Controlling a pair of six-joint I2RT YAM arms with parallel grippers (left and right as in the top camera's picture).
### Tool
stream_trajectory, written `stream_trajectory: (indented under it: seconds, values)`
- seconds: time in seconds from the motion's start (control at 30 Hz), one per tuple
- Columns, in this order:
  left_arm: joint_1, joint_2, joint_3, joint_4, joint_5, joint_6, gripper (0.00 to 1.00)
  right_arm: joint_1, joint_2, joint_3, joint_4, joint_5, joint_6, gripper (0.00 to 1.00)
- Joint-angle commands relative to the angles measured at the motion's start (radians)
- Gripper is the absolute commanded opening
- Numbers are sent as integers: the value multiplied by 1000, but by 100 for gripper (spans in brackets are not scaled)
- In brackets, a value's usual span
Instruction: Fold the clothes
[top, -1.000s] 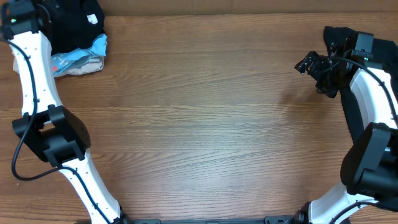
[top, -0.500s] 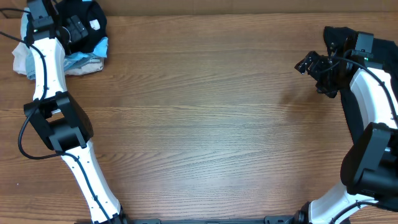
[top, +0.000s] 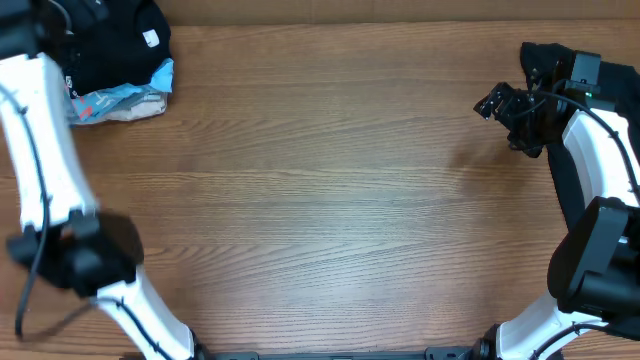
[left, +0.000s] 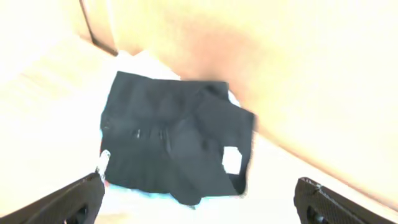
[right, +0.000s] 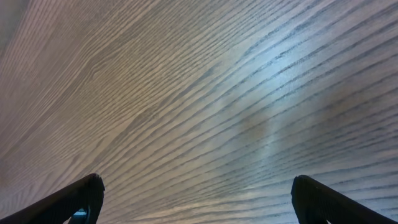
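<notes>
Overhead, we see the wooden table (top: 330, 190) filling the view. The left arm (top: 40, 170), blurred, climbs from 7 o'clock along the table's edge toward 10 o'clock. The right arm (top: 600, 180) rises from 5 o'clock to about 2 o'clock.

At the table's 11 o'clock corner we find the black T-shirt (top: 120, 45), loosely folded into a compact heap. It lies on a pale blue and white cloth (top: 125, 98), which sticks out on the shirt's 6 o'clock side.

From its own wrist camera, the left gripper (left: 199, 186) hangs above the shirt with its jaws spread wide, holding nothing. The right gripper (top: 497, 102) sits at 2 o'clock, well apart from the shirt, jaws likewise spread wide over bare wood.

Smallest, a white tag (left: 231, 158) shows on the shirt's top layer.
</notes>
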Motion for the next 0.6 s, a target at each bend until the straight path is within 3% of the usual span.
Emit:
stream_trajectory:
  seconds: [0.0,0.13,0.4,0.57]
  values:
    - [4,-108,10,-135,53,-30,100,0,0,25,3,-1,1,100]
    - [1,-185,10,-360,83,-28,100,0,0,25,3,0,1,100]
    - [-31,-280,10,-661,121,27,100,0,0,25,3,0,1,100]
    - [-71,-365,0,-703,162,77,100,0,0,25,3,0,1,100]
